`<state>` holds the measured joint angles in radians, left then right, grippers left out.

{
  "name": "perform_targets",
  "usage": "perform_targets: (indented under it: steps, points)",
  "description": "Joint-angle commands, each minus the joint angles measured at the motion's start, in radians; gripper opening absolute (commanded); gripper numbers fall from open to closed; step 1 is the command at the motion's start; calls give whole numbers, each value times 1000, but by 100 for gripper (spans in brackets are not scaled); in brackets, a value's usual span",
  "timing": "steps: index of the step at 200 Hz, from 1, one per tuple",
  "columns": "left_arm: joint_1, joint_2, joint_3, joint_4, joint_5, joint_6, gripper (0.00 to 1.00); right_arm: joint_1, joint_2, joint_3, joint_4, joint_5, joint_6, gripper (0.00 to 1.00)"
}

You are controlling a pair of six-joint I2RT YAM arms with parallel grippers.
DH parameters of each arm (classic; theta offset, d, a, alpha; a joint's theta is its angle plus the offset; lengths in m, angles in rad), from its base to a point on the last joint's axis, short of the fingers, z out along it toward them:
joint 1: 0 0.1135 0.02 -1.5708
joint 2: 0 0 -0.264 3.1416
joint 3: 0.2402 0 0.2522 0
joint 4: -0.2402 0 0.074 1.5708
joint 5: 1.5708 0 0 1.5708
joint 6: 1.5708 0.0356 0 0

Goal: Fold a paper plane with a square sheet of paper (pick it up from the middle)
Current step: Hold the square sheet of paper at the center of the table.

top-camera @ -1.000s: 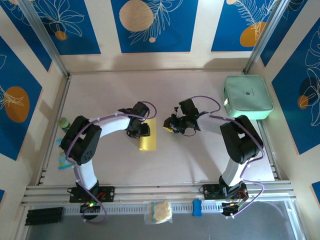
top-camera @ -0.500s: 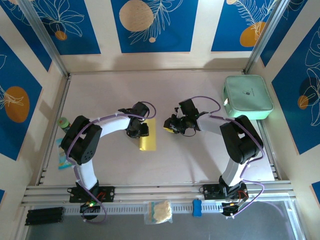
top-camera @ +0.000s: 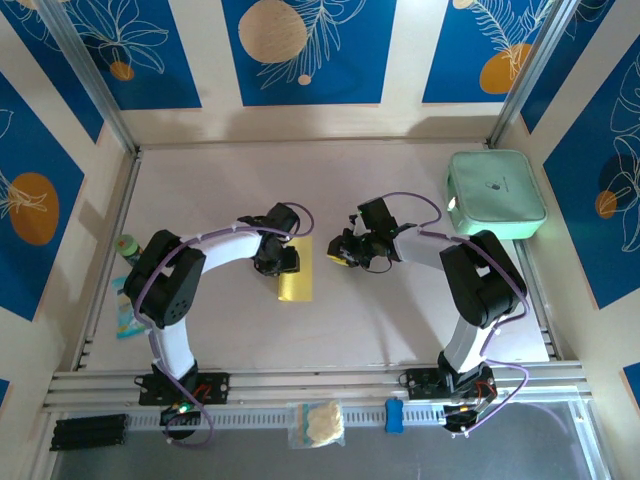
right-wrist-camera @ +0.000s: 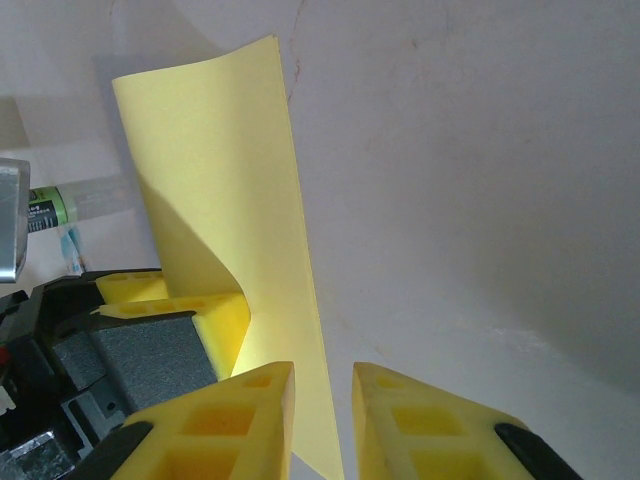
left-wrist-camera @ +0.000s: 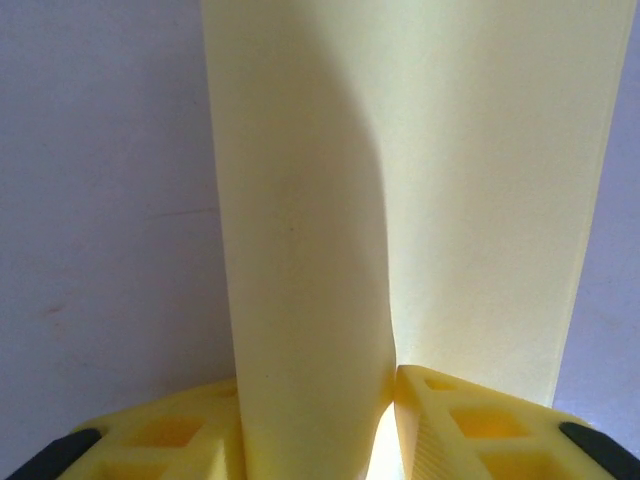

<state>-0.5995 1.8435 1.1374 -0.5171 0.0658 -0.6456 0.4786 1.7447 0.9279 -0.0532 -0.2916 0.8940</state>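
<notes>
Pale table (top-camera: 220, 190) open beyond paper's (top-camera: 296, 285) straight edges

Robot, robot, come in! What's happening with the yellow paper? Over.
Left gripper pinching the square sheet of paper, one flap curled up. Right gripper slightly open, empty, beside it. Mint-green case parked well away.

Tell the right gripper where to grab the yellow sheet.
Likely the straight free long edge of the sheet, approached from the right: that edge runs just left of the open fingers of the right gripper, while the left gripper pinches the curled fold opposite.
</notes>
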Motion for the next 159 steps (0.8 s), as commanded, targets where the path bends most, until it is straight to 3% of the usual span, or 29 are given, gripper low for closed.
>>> perform_targets:
  steps: [1,78,159]
  points:
    - [5,75,-20,-14,2,4,41,8,5,-3,-20,-6,-9,23]
    - [6,89,-26,-17,-1,-2,42,35,35,18,-8,-31,-6,22]
    - [4,98,-36,-9,3,1,42,112,147,120,0,-60,28,11]
